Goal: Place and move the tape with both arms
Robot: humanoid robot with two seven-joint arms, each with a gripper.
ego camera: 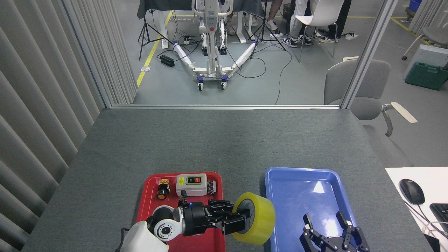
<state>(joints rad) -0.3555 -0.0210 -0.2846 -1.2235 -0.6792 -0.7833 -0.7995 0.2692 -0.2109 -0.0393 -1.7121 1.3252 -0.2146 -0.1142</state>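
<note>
- Tape (254, 217): glossy translucent yellow roll, tilted on edge, raised between red tray (150, 196) and blue tray (276, 182).
- Left pincer (235, 218): black fingers clamped through the roll's core, arm extended rightward.
- Right pincer (330, 229): fingers spread apart, empty, over the blue tray.
- Table (224, 140): grey felt texture.

Grey felt table (224, 140): red tray (148, 206) at 7 o'clock, blue tray (297, 189) at 5 o'clock, side by side w/ gap, both nr front edge.
</note>
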